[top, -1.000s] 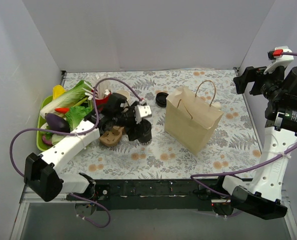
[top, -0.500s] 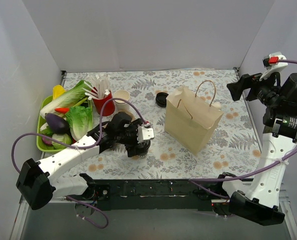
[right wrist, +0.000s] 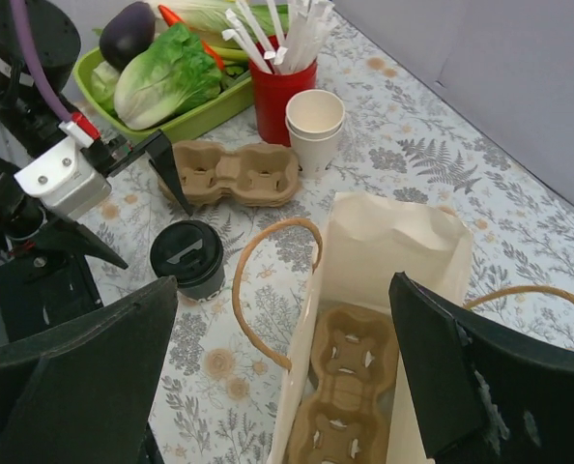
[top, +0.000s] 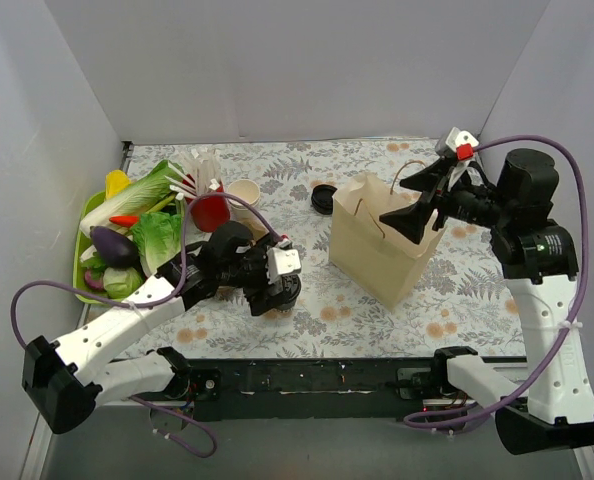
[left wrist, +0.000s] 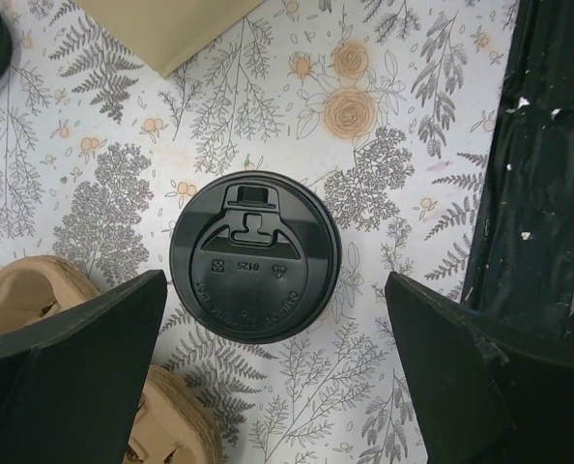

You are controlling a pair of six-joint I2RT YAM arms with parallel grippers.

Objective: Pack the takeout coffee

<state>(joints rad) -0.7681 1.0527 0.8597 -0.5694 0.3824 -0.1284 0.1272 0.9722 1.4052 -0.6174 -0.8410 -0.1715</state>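
While the takeout coffee [left wrist: 256, 256] stands upright on the flowered bench [top: 477, 270], left of the middle and towards the near edge, the left gripper [left wrist: 274, 290] hangs directly above it. The cup's round black lid is on, with the sip hole showing. The left gripper is spread wide, with one finger on each side of the lid. There is bare bench between each finger and the cup, so neither touches it.

Just beside the coffee, on its left-edge side, a brown pulp cup carrier [right wrist: 234, 172] lies flat on the bench. Beyond the carrier, towards the far edge, a red cup [right wrist: 285, 92] holds white straws. A lidless cream paper cup [right wrist: 314, 121] stands beside the red cup.

A green tray [right wrist: 200, 114] runs along the left edge. It carries lettuce, an aubergine and other vegetables.

Right of the coffee, near the middle of the bench, a brown paper bag [top: 377, 250] stands open. A second pulp carrier [right wrist: 340, 387] sits in its bottom. A loose black lid [top: 323, 197] lies just behind the bag, on its far-left side.

The right gripper [top: 409, 200] hovers over the bag's open mouth. It is spread wide and holds nothing.
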